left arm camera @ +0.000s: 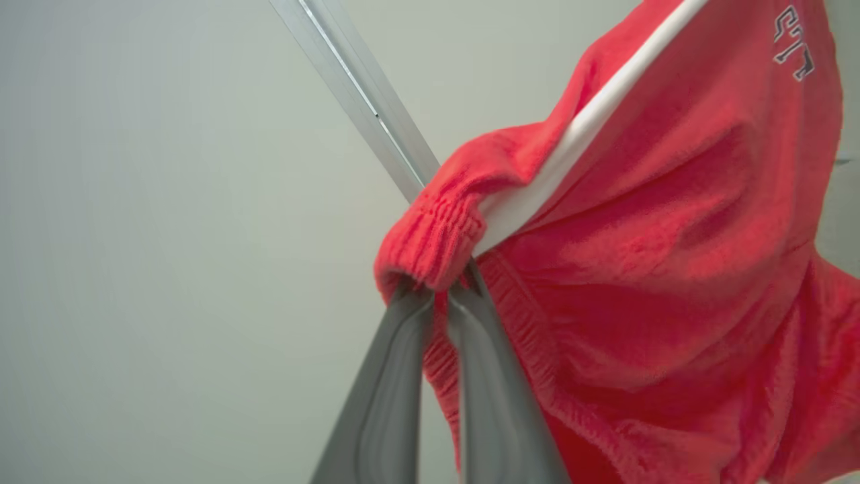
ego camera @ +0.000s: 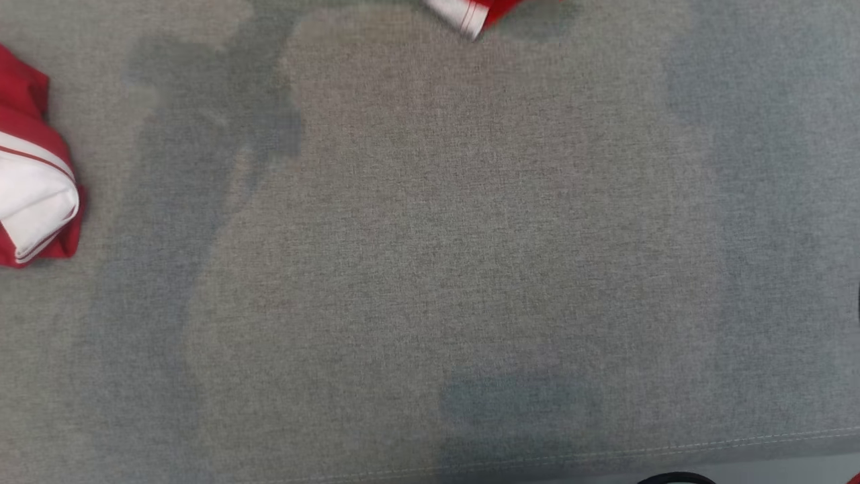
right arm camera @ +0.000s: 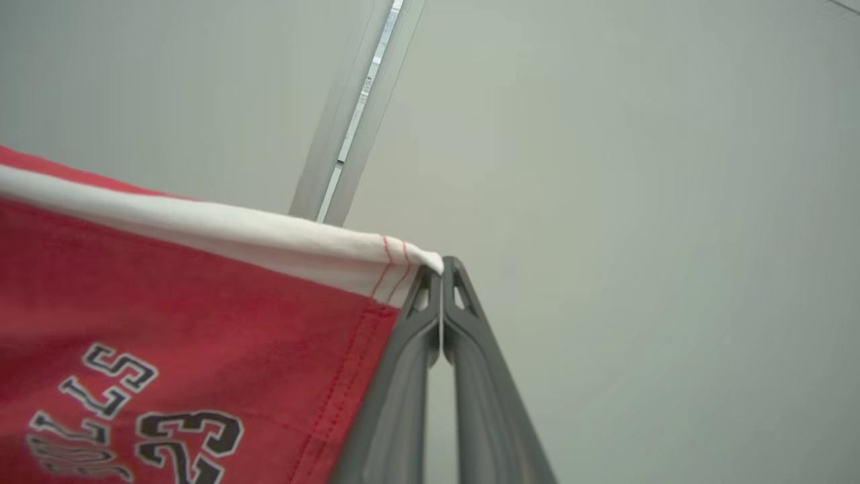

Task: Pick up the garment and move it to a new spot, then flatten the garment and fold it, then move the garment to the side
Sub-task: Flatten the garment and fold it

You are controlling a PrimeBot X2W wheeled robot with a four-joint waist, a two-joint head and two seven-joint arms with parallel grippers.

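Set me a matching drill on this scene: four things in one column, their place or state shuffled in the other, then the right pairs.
Things
1. left gripper
2. right gripper
3. folded red-and-white bundle
4. printed 23

Place or state
A. lying at the left edge of the gray surface in the head view
B. shut on the white-trimmed corner of the garment
C. shut on the garment's ribbed red band
D. dark figures on red cloth, beside the right gripper

Pairs: 1-C, 2-B, 3-A, 4-D
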